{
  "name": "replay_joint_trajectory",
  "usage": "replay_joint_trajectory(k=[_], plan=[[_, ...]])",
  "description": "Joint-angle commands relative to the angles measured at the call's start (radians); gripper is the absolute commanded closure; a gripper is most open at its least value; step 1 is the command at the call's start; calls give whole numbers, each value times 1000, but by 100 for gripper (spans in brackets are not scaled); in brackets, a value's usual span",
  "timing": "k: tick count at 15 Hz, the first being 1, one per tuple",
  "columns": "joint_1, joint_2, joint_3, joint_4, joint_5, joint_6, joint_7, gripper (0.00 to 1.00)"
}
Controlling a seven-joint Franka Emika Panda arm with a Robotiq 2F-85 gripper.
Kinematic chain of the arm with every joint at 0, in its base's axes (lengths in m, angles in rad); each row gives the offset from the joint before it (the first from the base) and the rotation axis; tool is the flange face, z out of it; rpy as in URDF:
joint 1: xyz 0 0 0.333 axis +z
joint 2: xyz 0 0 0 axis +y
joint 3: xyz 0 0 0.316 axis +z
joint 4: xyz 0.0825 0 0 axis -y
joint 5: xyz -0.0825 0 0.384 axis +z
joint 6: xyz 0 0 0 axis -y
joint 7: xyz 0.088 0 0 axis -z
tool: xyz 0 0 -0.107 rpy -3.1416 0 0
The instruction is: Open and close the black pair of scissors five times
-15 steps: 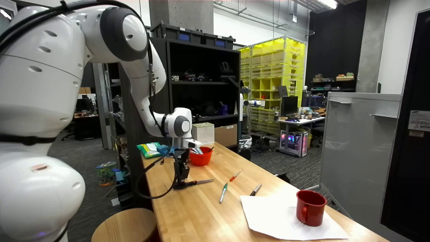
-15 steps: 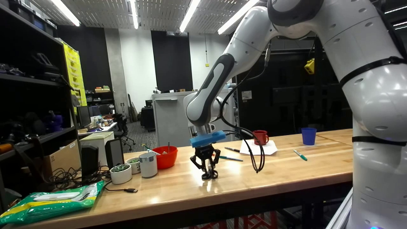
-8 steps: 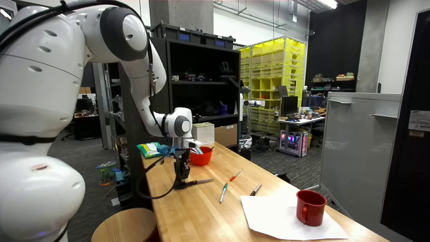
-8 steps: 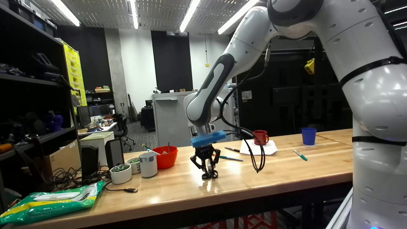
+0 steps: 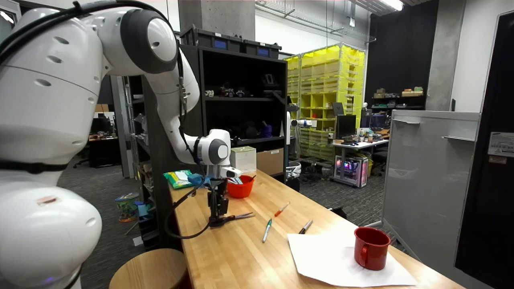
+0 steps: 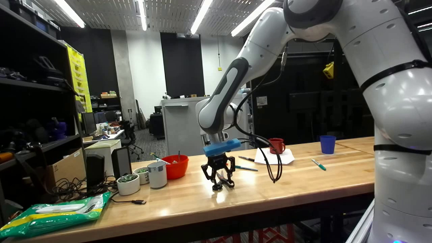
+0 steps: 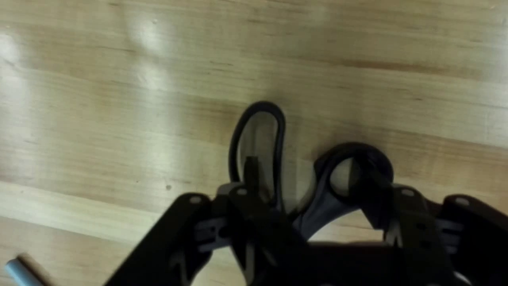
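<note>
The black pair of scissors lies on the wooden table and shows in both exterior views (image 5: 230,219) (image 6: 221,179) and in the wrist view (image 7: 327,210). Its looped handles are spread apart, and its blades are parted in a narrow V. My gripper (image 7: 305,167) is open, pointing down at the handles; it also shows in both exterior views (image 5: 217,220) (image 6: 223,184). In the wrist view one fingertip is inside the long loop and the other is in or over the round loop. The blades are hidden behind the gripper in the wrist view.
A red bowl (image 6: 177,167) stands near the gripper. A green pen (image 5: 267,230), an orange pen (image 5: 282,209) and a black marker (image 5: 306,226) lie beyond the blades. A red mug (image 5: 372,248) stands on white paper (image 5: 317,259). A grey can (image 6: 157,175) stands by the bowl.
My gripper's fingers have moved apart. The scissor handles have spread with them, and the blades have gone from closed to parted. The arm has barely moved.
</note>
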Motion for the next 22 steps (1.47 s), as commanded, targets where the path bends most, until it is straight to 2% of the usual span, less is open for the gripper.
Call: replay_joint_trajectory(k=[1, 3, 12, 13, 14, 16, 22], plan=[[-1, 10, -2, 4, 29, 8, -39, 7], [-2, 12, -2, 3, 33, 8, -47, 0], [-4, 15, -4, 3, 41, 7, -69, 0], [-4, 16, -5, 3, 41, 7, -69, 3], [-4, 16, -5, 3, 40, 7, -71, 27], [-3, 15, -5, 3, 39, 8, -70, 29], [0, 16, -4, 14, 56, 11, -82, 73]])
